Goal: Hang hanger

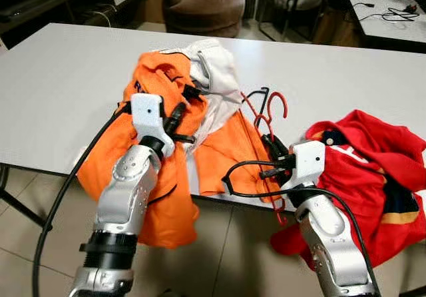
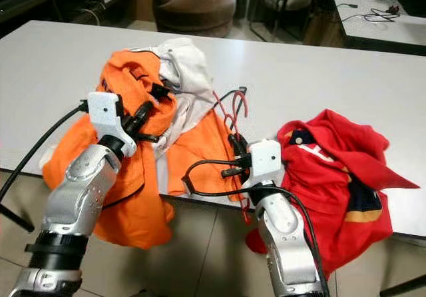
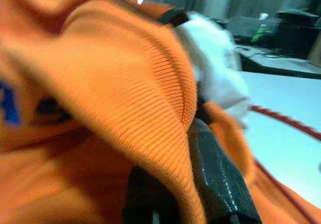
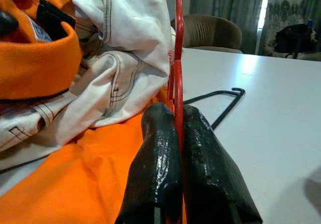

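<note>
A red wire hanger (image 1: 276, 107) is held upright beside a black hanger on the white table (image 1: 66, 77). My right gripper (image 1: 271, 144) is shut on the red hanger's wire (image 4: 178, 43), which runs up between its fingers (image 4: 210, 158). An orange garment (image 1: 160, 170) is heaped with a white garment (image 1: 216, 70) and drapes over the table's front edge. My left gripper (image 1: 185, 110) is pushed into the top of the heap. It is shut on a ribbed orange fold (image 3: 150, 83) that hides the fingertips.
A red garment (image 1: 373, 170) lies to the right of my right arm and hangs over the table edge. A brown armchair (image 1: 203, 7) stands behind the table. A second table with cables (image 1: 393, 10) is at the back right.
</note>
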Controlling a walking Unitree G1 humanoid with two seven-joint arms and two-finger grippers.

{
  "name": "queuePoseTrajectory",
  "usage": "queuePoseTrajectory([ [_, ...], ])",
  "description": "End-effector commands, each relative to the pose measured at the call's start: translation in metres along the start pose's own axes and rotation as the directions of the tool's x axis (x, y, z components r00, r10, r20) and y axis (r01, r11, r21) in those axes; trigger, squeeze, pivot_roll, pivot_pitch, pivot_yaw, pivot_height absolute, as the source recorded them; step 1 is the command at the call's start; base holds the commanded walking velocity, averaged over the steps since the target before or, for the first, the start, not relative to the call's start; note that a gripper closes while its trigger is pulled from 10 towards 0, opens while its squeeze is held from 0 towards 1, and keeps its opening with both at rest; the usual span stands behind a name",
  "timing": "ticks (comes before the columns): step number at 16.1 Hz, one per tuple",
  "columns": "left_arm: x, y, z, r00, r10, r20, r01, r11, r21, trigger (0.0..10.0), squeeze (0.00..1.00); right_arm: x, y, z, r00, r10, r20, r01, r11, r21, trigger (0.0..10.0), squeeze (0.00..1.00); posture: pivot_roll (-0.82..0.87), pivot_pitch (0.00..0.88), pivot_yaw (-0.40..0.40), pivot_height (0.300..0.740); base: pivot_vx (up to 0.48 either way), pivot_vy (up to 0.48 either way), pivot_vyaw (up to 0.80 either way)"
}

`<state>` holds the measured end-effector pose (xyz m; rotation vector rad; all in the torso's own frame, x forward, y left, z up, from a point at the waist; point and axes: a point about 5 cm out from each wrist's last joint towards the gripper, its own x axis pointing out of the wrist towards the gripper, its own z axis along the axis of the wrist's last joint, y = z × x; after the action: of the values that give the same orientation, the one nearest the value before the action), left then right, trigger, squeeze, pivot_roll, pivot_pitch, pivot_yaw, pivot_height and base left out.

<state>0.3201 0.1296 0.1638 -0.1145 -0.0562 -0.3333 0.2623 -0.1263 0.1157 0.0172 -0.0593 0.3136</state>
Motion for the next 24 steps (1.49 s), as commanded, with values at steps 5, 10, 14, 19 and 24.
queuePoseTrajectory([
  [5,-0.006,0.020,0.000,0.997,0.046,-0.066,-0.036,0.987,0.155,0.0,0.00,0.000,-0.002,0.051,0.975,0.143,0.169,-0.163,0.980,0.113,10.0,0.00,-0.06,0.000,0.038,0.740,0.000,0.000,0.00],
  [10,-0.009,0.024,-0.011,0.987,0.084,-0.136,-0.049,0.969,0.243,0.0,0.00,-0.004,0.004,0.081,0.911,0.362,0.198,-0.393,0.906,0.155,10.0,0.00,-0.06,0.000,0.038,0.740,0.000,0.000,0.00],
  [14,-0.007,0.023,-0.012,0.987,0.088,-0.137,-0.049,0.963,0.266,0.0,0.00,-0.024,0.008,0.081,0.837,0.538,0.096,-0.547,0.817,0.182,10.0,0.00,-0.06,0.000,0.038,0.740,0.000,0.000,0.00],
  [19,-0.019,0.037,0.029,0.997,0.065,0.029,-0.068,0.991,0.115,0.0,0.00,-0.004,-0.024,0.096,0.966,0.185,0.182,-0.222,0.952,0.209,10.0,0.00,-0.06,0.000,0.037,0.740,0.000,0.000,0.00],
  [24,-0.037,0.023,0.017,0.996,0.084,0.015,-0.085,0.990,0.110,10.0,0.00,-0.001,-0.010,0.083,0.981,0.131,0.144,-0.158,0.967,0.198,10.0,0.00,-0.06,0.006,0.013,0.740,-0.052,0.000,0.00],
])
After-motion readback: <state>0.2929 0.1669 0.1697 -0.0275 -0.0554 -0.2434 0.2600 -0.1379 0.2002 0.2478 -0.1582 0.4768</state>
